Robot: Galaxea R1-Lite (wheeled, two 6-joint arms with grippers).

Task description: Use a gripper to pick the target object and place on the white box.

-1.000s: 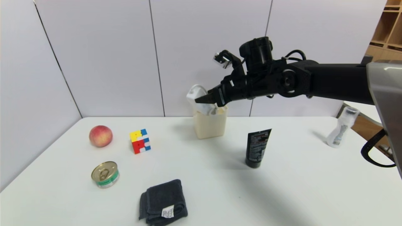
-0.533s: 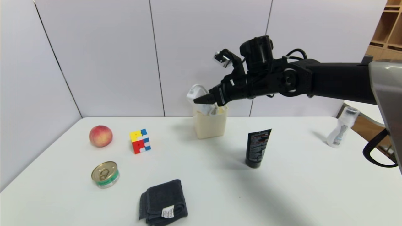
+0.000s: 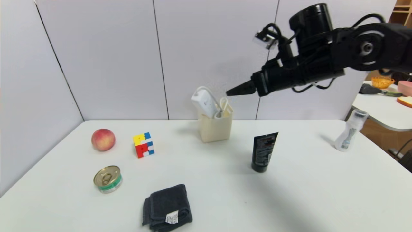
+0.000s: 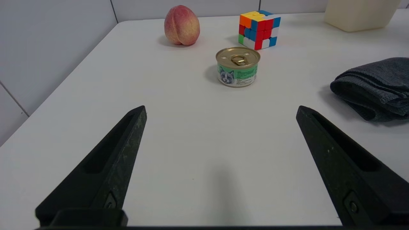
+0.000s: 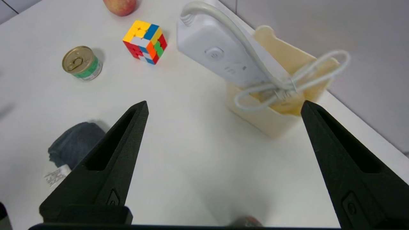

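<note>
— Where's the power strip (image 3: 206,102) now?

— Standing on end in the white box (image 3: 215,129) at the far middle of the table (image 3: 289,199), leaning to the left, its upper half sticking out above the rim. The coiled cord (image 5: 287,83) is draped over the box's opening, loops spilling past the notched edge.

— And the right gripper (image 3: 236,91)?

— Up in the air, to the right of the box and above it, clear of the strip. It points leftward and a bit down. The fingers are spread wide with nothing between them; from its own wrist camera you see the two black fingers (image 5: 108,159) far apart, framing the table and the box beyond.

— So it's not touching the cord?

— No, there's open space between the tips and the strip.

— The left gripper (image 4: 220,110)?

— Parked low at the near left edge of the table, pointing level across it, fingers spread as well, holding nothing.

— What else is on the table?

— A peach (image 3: 103,139) at the far left, a colour cube (image 3: 143,144) just right of it, a tin can (image 3: 107,179) nearer on the left, a folded dark towel (image 3: 167,207) at the near middle. A black tube (image 3: 264,151) stands upright to the right of the box and nearer, well apart from it. A clear bottle (image 3: 349,130) stands at the far right edge.
</note>
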